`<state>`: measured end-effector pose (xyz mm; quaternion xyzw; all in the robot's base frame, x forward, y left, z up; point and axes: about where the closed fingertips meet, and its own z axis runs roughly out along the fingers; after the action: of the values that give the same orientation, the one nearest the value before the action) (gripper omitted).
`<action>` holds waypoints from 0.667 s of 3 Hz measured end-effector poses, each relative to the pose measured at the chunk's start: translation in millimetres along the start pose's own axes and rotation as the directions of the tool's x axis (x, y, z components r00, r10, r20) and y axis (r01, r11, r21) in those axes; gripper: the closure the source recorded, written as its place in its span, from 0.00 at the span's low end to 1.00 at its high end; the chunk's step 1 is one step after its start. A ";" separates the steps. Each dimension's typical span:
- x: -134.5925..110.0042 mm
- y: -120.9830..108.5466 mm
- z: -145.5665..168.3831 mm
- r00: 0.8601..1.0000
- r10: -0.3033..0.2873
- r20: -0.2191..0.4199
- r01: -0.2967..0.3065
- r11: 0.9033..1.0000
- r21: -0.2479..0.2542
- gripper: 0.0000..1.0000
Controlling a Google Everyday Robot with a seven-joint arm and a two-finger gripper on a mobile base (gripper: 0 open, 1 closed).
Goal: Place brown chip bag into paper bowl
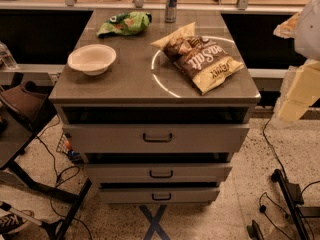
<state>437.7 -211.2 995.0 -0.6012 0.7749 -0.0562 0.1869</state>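
Note:
The brown chip bag (pixel 201 57) lies flat on the right half of the grey cabinet top (pixel 130 81), dark brown with white lettering and pale yellow ends. The paper bowl (pixel 92 59) stands upright and empty on the left side of the top, well apart from the bag. My gripper (pixel 299 91) shows as pale yellow and white parts at the right edge of the camera view, off to the right of the cabinet and not touching the bag or the bowl.
A smaller green bag (pixel 124 23) lies at the back left of the top. A metal can (pixel 171 4) stands at the back centre. The cabinet has three drawers (pixel 157 137) partly pulled out. Cables and stands lie on the floor at both sides.

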 end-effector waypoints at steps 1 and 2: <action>0.0 0.0 -0.1 1.000 0.000 0.000 0.000 1.000 0.000 0.00; -1.3 -23.3 10.5 0.996 0.072 0.045 -0.072 0.997 0.017 0.00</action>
<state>462.9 -214.8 992.9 -0.5721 0.7912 -0.0433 0.2118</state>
